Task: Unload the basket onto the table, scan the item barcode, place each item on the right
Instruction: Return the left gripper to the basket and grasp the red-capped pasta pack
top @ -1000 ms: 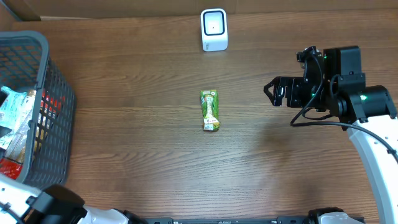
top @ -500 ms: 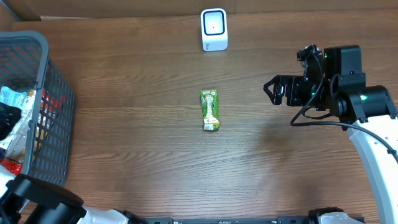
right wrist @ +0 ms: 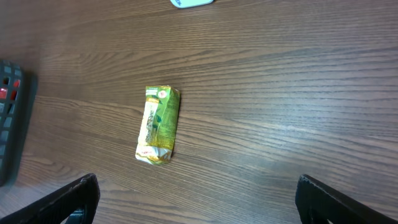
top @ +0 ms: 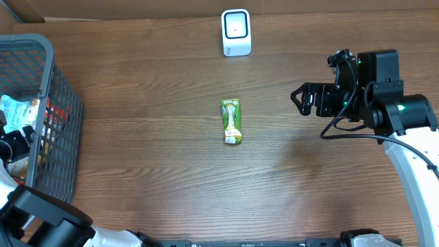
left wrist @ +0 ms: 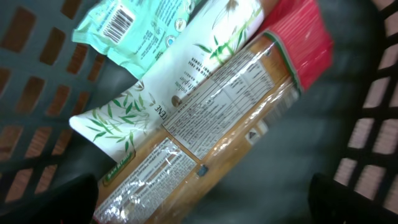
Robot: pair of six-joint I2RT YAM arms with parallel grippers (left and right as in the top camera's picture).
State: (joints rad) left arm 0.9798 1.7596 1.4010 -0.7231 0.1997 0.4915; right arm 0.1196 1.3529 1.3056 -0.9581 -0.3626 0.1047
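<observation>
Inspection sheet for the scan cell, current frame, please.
Surface: wood table, dark grain.
Job's things: green packet lying flat mid-table; white scanner at the far edge, apart from it.
Clutter: basket at left holds several packs; a barcode shows on the teal pack.
End effectors: left end effector open, inside basket over the packs; right end effector open, empty, right of packet.
Cables: black cable looped behind right end effector.
Surroundings: nothing seen.
</observation>
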